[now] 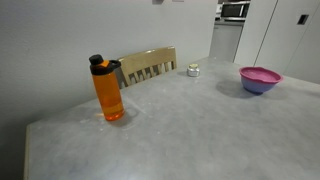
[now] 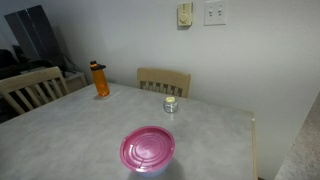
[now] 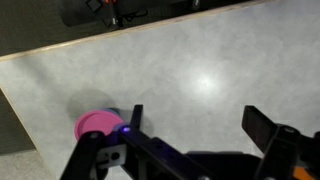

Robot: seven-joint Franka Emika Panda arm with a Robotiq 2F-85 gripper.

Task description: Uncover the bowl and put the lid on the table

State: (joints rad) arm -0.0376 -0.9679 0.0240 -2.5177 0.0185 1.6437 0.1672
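Observation:
The periwinkle-blue bowl (image 1: 258, 87) stands on the grey table (image 1: 180, 135) with the magenta-pink lid (image 1: 260, 72) resting flat on top of it. In an exterior view the lid (image 2: 148, 148) hides nearly all of the bowl (image 2: 150, 171). In the wrist view my gripper (image 3: 200, 125) is open and empty above bare table (image 3: 200, 60). The lid (image 3: 94, 124) lies to the left of the left finger, outside the jaws. The gripper does not show in either exterior view.
An orange bottle (image 1: 108, 92) stands near the table's far side and also shows in an exterior view (image 2: 99, 79). A tiny white-and-metal jar (image 1: 193, 70) (image 2: 171, 104) sits near a wooden chair back (image 1: 148, 65) (image 2: 163, 80). Another chair (image 2: 30, 88) stands beside the table.

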